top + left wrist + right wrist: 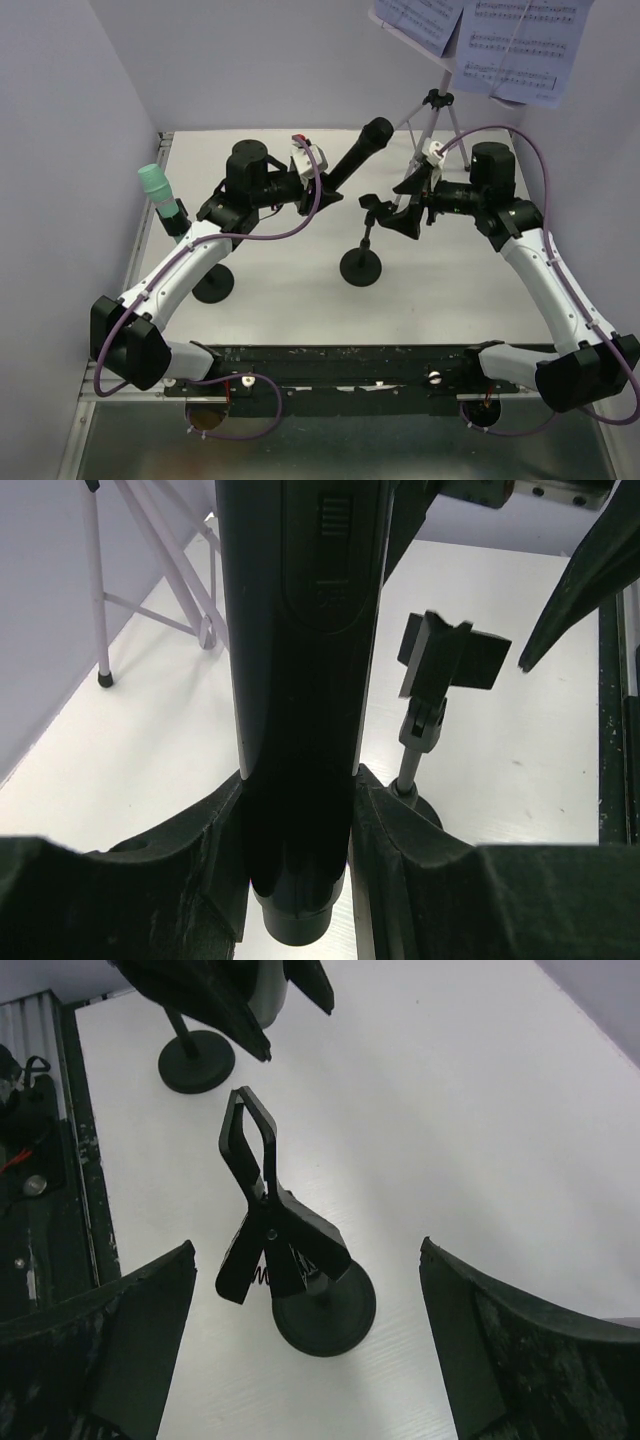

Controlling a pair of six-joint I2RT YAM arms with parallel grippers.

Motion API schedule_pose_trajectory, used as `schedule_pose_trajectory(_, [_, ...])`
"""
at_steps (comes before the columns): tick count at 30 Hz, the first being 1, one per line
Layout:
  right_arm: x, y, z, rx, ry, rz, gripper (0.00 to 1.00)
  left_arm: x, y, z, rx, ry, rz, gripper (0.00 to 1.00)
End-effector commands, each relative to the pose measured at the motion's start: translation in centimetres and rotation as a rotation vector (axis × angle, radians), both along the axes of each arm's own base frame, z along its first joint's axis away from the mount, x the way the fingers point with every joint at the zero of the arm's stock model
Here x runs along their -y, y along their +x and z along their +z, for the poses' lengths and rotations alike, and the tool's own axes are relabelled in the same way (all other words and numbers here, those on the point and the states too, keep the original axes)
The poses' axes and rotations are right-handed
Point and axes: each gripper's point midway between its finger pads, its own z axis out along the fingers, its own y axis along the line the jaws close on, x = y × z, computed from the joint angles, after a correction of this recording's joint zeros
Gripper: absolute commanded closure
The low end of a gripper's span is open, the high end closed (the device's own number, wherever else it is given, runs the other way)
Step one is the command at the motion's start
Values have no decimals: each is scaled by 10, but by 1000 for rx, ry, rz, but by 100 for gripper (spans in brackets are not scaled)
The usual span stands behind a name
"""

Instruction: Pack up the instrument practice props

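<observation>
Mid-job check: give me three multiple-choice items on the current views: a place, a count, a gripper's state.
1. Where is the black microphone?
A. In the left gripper
B. On the music desk
C. Propped against the wall

2. How many round-based stands are on the table?
A. One
B. Two
C. Four

3. How is the right gripper?
A. Shut on the tripod
B. Shut on a music page
C. Open, holding nothing

Answers:
1 A: the left wrist view shows it clamped between the fingers.
2 B: one stands beside the left arm, one in the centre.
3 C: its fingers stand wide apart either side of the empty clip.
</observation>
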Motion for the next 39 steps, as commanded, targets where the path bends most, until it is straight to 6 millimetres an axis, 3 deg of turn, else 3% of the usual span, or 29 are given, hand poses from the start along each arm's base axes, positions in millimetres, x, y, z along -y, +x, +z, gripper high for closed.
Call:
schedule_pose_trajectory(1, [5,-8,43,1,32,-59,0,-6,-2,26,59,-35,25,100])
schedule_pose_trajectory(5, [1,-11,88,30,117,-64,0,-5,-2,39,65,-58,30,100])
schedule_pose_trajectory(10, [-12,2,139,7,267,-69,1,-3,4,81,99,-125,50,100])
schedule_pose_trajectory(15, [-30,23,172,-28,388,-82,2,2,5,115,125,-177,30,100])
schedule_pose_trajectory(19, [-54,21,205,13,429,-7,2,4,5,126,157,-182,26,100])
schedule_pose_trajectory(26, [-77,8,235,5,509,120,2,6,-1,128,131,-195,1,100])
schedule_pose_trajectory(31, [-89,5,239,6,516,149,2,8,-8,129,128,-195,-22,100])
schedule_pose_trajectory(39, [-112,12,248,21,535,173,17,18,-23,128,138,-188,-85,100])
